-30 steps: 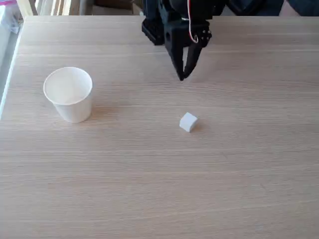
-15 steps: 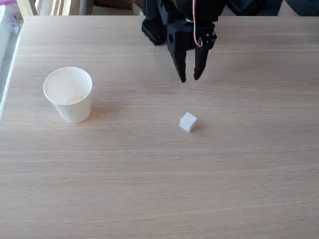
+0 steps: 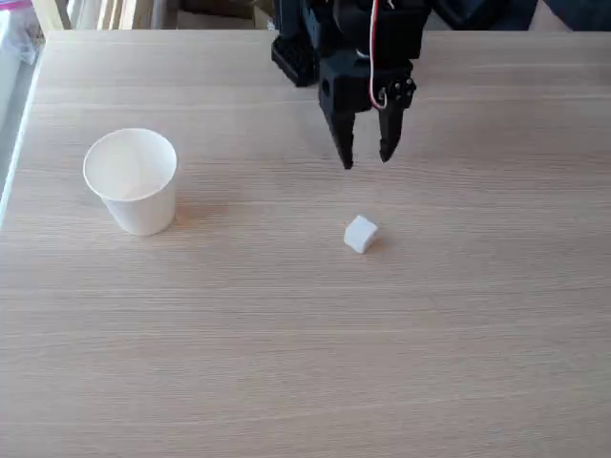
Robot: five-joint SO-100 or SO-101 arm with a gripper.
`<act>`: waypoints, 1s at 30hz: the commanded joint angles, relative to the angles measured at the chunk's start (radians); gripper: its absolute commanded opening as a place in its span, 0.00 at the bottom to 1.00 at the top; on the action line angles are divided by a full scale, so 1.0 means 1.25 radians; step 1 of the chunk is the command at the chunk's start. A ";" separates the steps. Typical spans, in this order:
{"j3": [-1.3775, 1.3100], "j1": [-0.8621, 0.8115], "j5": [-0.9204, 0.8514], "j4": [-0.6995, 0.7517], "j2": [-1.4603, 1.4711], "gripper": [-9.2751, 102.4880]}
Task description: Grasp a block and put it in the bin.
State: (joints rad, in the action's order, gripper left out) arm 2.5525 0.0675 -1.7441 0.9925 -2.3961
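Note:
A tiny white block (image 3: 360, 234) lies on the light wooden table (image 3: 305, 363), a little right of centre in the fixed view. The bin, a white paper cup (image 3: 132, 180), stands upright at the left, well apart from the block. My black gripper (image 3: 367, 162) hangs from the top of the view, just above and behind the block, fingers pointing down. Its two fingers are spread open with nothing between them.
The arm's black body (image 3: 334, 38) occupies the top centre. The table's left edge (image 3: 17, 143) runs along a pale strip. Bare wood extends across the front and right of the table.
The gripper has gone from shut to open and has come down a little toward the block. Block and cup have not moved.

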 commanded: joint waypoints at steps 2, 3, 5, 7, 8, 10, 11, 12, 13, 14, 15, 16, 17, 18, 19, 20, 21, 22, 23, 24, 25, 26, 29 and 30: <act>-0.048 -0.002 0.007 -0.039 0.044 0.32; -0.049 -0.006 0.009 -0.048 0.053 0.32; -0.054 -0.013 0.011 -0.066 0.071 0.32; -0.066 -0.022 0.023 -0.075 0.094 0.32; -0.076 -0.027 0.031 -0.076 0.109 0.32; -0.098 -0.038 0.039 -0.076 0.141 0.32; -0.109 -0.044 0.042 -0.076 0.157 0.32; -0.119 -0.050 0.043 -0.077 0.174 0.33; -0.130 -0.056 0.043 -0.077 0.190 0.33; -0.140 -0.061 0.043 -0.079 0.205 0.33; -0.151 -0.067 0.045 -0.079 0.218 0.33; -0.161 -0.074 0.045 -0.079 0.231 0.33; -0.171 -0.079 0.045 -0.079 0.242 0.33; -0.178 -0.083 0.044 -0.080 0.252 0.33; -0.185 -0.087 0.044 -0.080 0.260 0.33; -0.194 -0.091 0.043 -0.081 0.270 0.33; -0.201 -0.093 0.043 -0.081 0.280 0.33; -0.209 -0.096 0.043 -0.081 0.288 0.33; -0.216 -0.098 0.043 -0.081 0.297 0.33; -0.225 -0.099 0.042 -0.081 0.307 0.33; -0.234 -0.102 0.042 -0.081 0.318 0.33; -0.244 -0.104 0.042 -0.080 0.329 0.33; -0.272 -0.112 0.039 -0.076 0.356 0.34; -0.279 -0.114 0.038 -0.075 0.363 0.35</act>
State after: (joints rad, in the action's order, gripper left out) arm 2.2550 -0.0675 -1.6904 0.9035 -1.9543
